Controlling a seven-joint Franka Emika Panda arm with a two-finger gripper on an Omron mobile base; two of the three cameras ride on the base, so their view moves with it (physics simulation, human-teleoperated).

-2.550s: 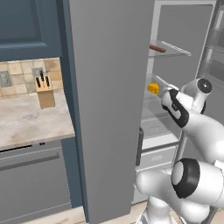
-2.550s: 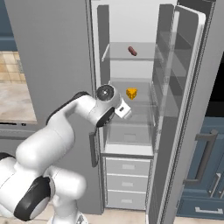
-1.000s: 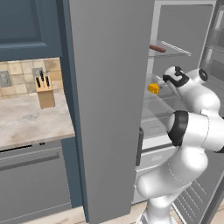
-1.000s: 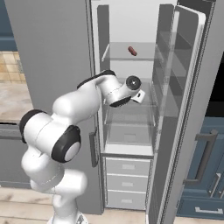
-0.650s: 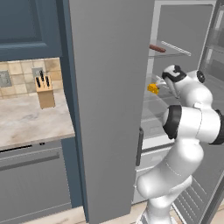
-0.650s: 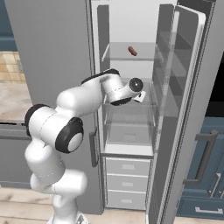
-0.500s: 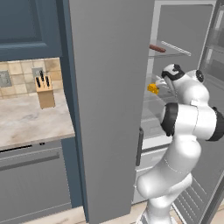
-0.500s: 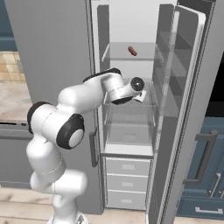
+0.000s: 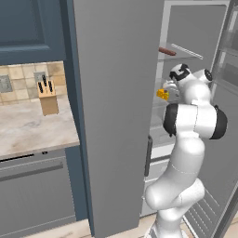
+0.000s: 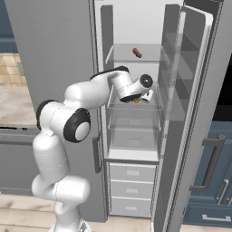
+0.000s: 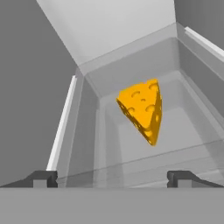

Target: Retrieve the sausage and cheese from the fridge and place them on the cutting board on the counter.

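Note:
The cheese (image 11: 142,109), a yellow-orange wedge with holes, lies on a glass shelf inside the fridge (image 10: 136,131); it also shows as a yellow spot (image 9: 162,94) and, mostly hidden by the hand, in the right base view (image 10: 136,101). My gripper (image 11: 112,178) is open, with its fingertips (image 11: 41,178) spread wide just short of the wedge, apart from it. The hand (image 9: 179,73) reaches into the fridge at that shelf. The sausage (image 10: 137,53), a short reddish-brown cylinder, rests on the shelf above (image 9: 166,51). The counter (image 9: 32,128) lies to the left.
The shut left fridge door (image 9: 116,111) stands between the arm and the counter. The open right door (image 10: 190,113) with its racks is at the right. A knife block (image 9: 47,98) stands on the counter. Drawers (image 10: 131,188) sit below the shelves.
The hand has pushed further into the fridge towards the cheese and the arm has stretched upward. The jaws have stayed open. Cheese and sausage have not moved.

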